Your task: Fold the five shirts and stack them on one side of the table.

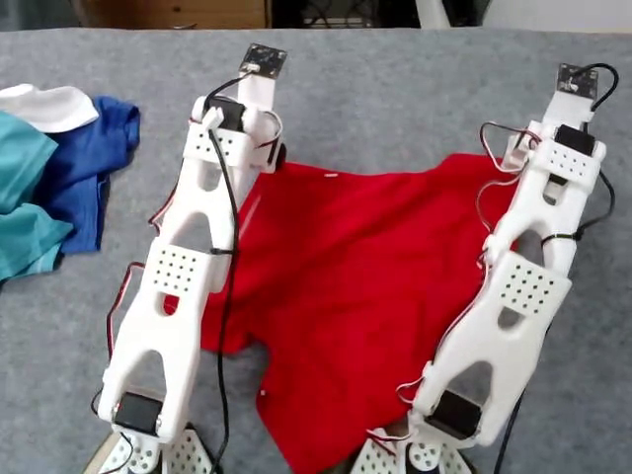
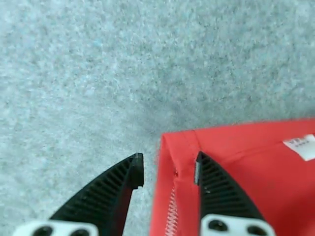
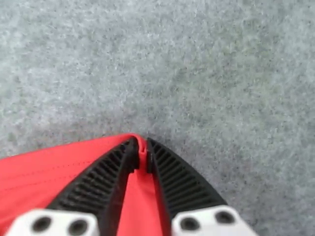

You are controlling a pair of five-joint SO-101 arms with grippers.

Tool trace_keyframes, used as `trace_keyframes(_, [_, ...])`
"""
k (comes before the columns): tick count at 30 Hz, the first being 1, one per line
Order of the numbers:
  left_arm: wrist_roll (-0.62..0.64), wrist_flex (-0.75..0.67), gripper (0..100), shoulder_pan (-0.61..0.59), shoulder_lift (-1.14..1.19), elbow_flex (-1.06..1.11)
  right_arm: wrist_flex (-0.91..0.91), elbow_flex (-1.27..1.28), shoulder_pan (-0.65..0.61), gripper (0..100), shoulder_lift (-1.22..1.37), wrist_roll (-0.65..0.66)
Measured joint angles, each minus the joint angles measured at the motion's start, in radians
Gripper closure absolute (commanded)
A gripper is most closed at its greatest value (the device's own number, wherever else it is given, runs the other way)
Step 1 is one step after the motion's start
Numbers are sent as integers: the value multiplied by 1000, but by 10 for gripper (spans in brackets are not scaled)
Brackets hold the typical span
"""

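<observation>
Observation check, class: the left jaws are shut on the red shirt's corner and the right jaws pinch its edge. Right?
No. The left wrist view shows the left jaws open astride a corner of the red shirt; the right jaws do pinch its edge.

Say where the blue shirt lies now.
In the high view, the blue shirt lies near the table's left edge, beside the teal shirt and a white garment, apart from the red shirt.

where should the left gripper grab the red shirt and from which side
Grip the red shirt at its hemmed corner near the white label, coming in from the bare table beyond the edge. The corner lies flat, and the left gripper straddles it, open; the right gripper is shut on another corner.
</observation>
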Motion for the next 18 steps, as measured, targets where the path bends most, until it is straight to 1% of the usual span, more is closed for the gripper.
trace_keyframes(5, [-41,18,812,31,0,0,0,0,0,985,0,0])
trace_keyframes(11, [-61,15,812,28,0,0,0,0,0,985,0,0])
trace_keyframes(14, [-63,-28,809,23,0,0,0,0,0,985,0,0])
trace_keyframes(16, [-63,-75,809,11,2,9,0,0,0,985,0,0])
trace_keyframes(18, [-89,-133,809,-5,21,44,0,0,0,985,0,0])
